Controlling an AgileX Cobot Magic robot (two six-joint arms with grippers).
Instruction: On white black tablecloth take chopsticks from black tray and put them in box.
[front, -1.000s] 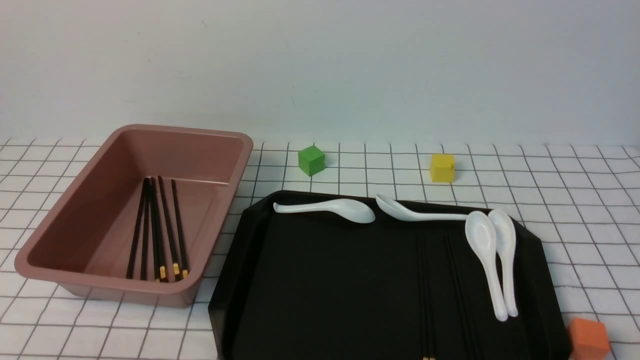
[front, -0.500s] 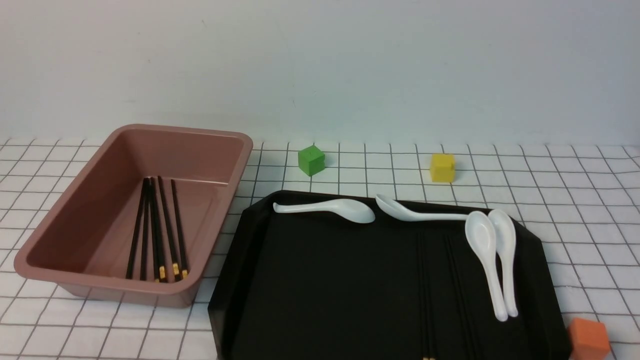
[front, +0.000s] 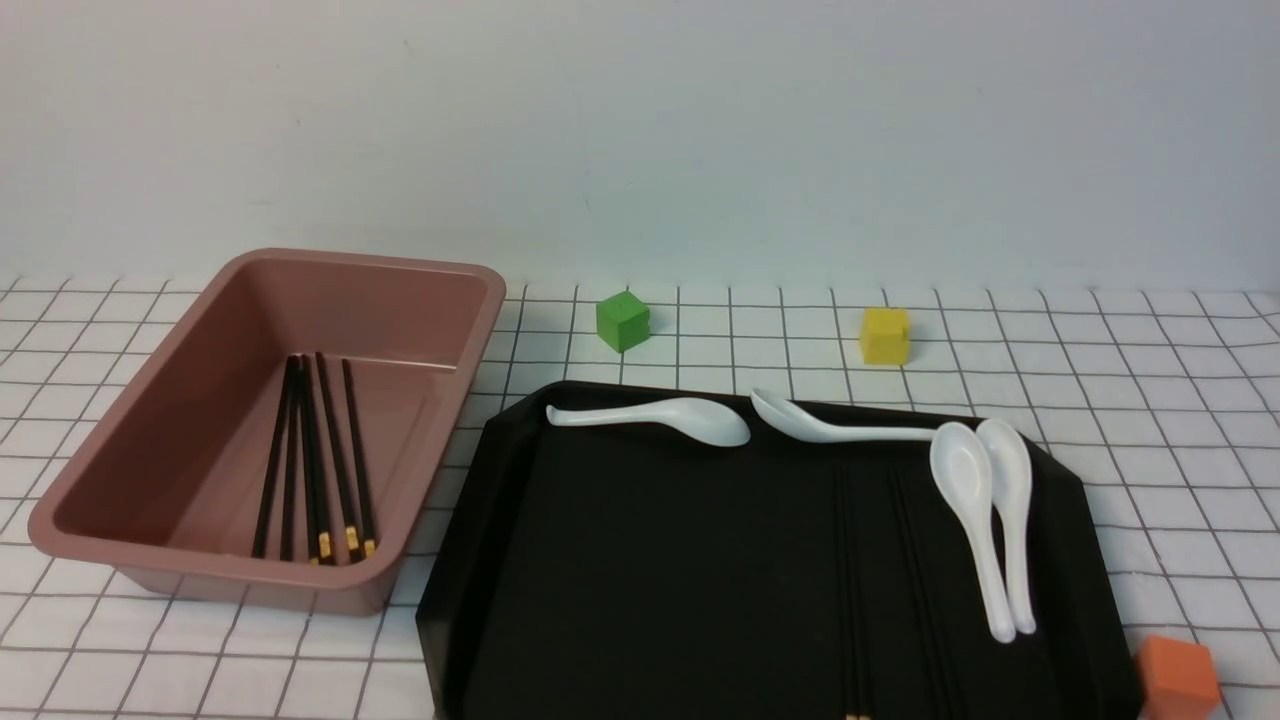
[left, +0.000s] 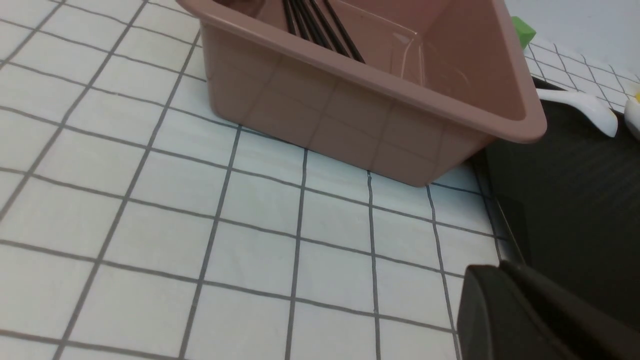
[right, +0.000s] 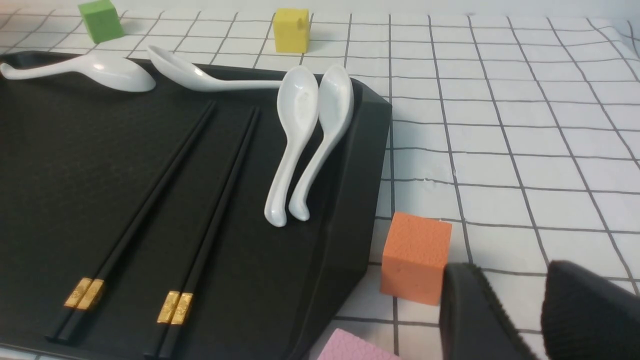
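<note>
A white tablecloth (front: 1150, 400) with a thin black grid covers the desk, slightly wrinkled, and a plain pale wall (front: 640, 130) rises behind it. The pink-brown box (front: 120, 440) sits on the left with several black chopsticks (front: 315, 460) lying along its floor. Just beside it, the black tray (front: 650, 580) holds two more pairs of chopsticks (right: 165, 200) and four white spoons (front: 985, 520). A green cube (front: 623, 321) and a yellow cube (front: 885, 335) stand on the cloth beyond the tray, an orange cube (front: 1178, 678) just beside its near right corner. The right pincer (right: 542, 320) is spread slightly, empty, above the cloth near the orange cube. Only a dark edge of the left pincer (left: 530, 320) shows; it is nearly shut and empty.
</note>
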